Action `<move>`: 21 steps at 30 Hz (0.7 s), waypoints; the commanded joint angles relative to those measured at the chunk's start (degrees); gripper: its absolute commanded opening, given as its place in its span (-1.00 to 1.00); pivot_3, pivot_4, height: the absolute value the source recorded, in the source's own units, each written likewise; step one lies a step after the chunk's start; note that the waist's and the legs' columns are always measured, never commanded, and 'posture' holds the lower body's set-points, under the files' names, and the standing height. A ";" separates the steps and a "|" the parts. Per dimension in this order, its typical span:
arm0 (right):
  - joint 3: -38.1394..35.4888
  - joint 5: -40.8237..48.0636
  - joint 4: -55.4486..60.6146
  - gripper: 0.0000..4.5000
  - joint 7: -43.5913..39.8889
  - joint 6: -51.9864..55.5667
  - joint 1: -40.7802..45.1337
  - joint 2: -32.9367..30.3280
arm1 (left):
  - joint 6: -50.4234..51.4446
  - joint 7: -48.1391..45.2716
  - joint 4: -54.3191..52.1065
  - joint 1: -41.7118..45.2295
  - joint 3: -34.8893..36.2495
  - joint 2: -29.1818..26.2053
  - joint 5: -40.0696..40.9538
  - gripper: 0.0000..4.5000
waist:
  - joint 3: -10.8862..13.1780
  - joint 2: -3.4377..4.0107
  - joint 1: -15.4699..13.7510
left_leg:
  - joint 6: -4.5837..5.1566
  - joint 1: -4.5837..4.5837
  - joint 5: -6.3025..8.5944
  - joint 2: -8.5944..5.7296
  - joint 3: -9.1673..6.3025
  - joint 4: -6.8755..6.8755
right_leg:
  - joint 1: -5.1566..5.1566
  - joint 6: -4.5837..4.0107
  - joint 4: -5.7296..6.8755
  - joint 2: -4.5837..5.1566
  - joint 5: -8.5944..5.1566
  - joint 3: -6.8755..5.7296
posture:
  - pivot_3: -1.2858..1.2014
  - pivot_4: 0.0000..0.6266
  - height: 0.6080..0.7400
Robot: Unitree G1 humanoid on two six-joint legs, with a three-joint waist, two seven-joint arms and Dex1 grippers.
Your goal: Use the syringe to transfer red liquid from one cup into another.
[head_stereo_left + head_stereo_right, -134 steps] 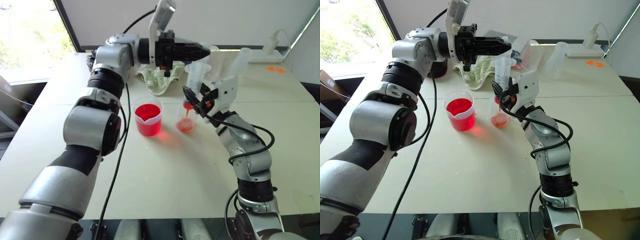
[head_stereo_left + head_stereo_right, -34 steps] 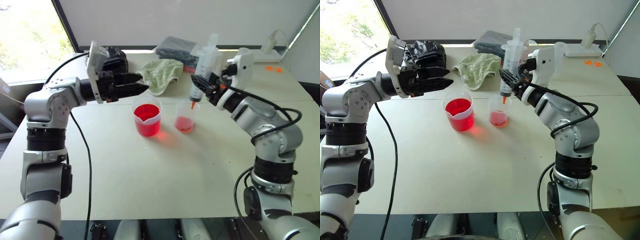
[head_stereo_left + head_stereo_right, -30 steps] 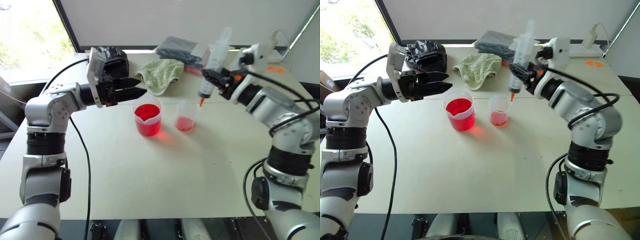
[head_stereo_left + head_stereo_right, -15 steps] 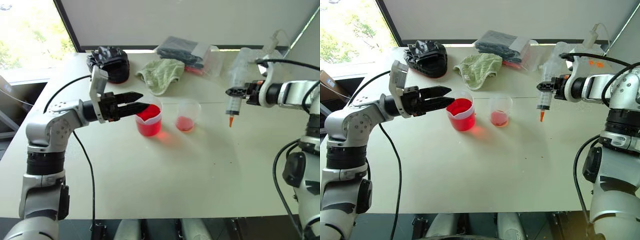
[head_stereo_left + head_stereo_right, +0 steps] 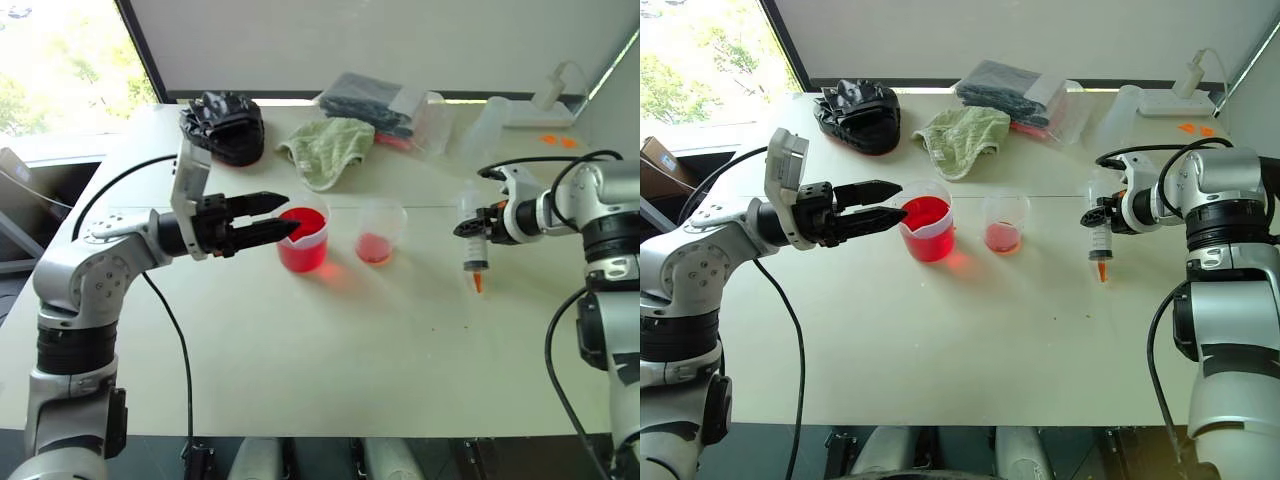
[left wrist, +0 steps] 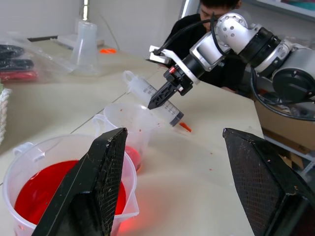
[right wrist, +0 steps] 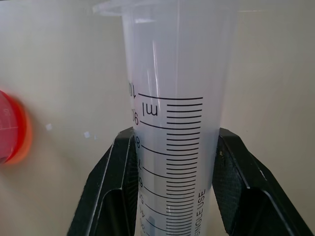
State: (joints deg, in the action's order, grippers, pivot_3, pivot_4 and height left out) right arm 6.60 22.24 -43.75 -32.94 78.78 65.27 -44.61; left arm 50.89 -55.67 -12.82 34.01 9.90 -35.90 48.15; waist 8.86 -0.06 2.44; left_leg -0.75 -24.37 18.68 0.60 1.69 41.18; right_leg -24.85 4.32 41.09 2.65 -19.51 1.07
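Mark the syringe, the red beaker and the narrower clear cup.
syringe (image 5: 1100, 237), right eye view, on the clear barrel.
red beaker (image 5: 930, 243), right eye view, on its red front wall.
narrower clear cup (image 5: 1003, 236), right eye view, on its lower wall at the red liquid.

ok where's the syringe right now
The syringe is clamped in the right gripper on the robot's right, nearly flat just above the table with its tip toward the robot, right of the narrower cup.

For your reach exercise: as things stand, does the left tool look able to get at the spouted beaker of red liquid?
Probably yes: the left tool hangs open right beside the beaker, with nothing between them.
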 commanded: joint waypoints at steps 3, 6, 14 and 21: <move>0.19 -2.16 -0.82 -0.31 -3.01 0.32 3.31 1.33 | 0.48 0.84 -3.39 -0.03 0.94 -0.77 2.92 0.45 | 0.00 0.00 0.06 | 0.00 0.01 0.00 0.02 0.00 -0.01 | 0.00 0.00 0.01 -0.02 0.00 0.00 | 0.03 -0.52 0.56; -0.12 -2.81 -1.45 -0.31 -3.57 0.93 3.48 2.32 | 0.22 1.51 -3.40 -0.01 0.44 -0.46 2.76 0.45 | 0.00 0.00 0.05 | -0.01 0.01 0.00 0.02 0.00 -0.01 | 0.00 0.00 0.01 -0.02 0.00 -0.01 | 0.03 -0.52 0.56; -0.31 -4.73 -0.91 0.25 -3.96 1.48 2.93 3.28 | 0.49 2.18 -3.14 0.28 0.79 -0.10 3.91 0.46 | 0.00 0.00 0.00 | -0.01 0.01 0.00 0.01 0.00 0.00 | 0.00 0.00 0.00 -0.02 0.00 -0.01 | 0.03 -0.52 0.56; 0.39 -4.46 5.07 0.99 -4.96 2.60 0.80 1.75 | 0.88 2.32 -2.25 1.33 0.36 -0.17 5.45 0.46 | 0.00 0.00 -0.03 | -0.01 0.01 0.00 0.01 -0.01 0.00 | 0.00 0.00 0.00 -0.01 0.00 -0.01 | 0.03 -0.52 0.56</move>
State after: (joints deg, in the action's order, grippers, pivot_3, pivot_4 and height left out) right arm 7.04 17.79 -41.63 -36.98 81.28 66.24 -41.51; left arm 52.34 -52.86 -14.55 34.28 9.80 -35.44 53.00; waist 8.86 -0.06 2.41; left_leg -0.76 -24.36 18.68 0.61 1.67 41.18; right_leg -24.85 4.32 41.10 2.63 -19.51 1.05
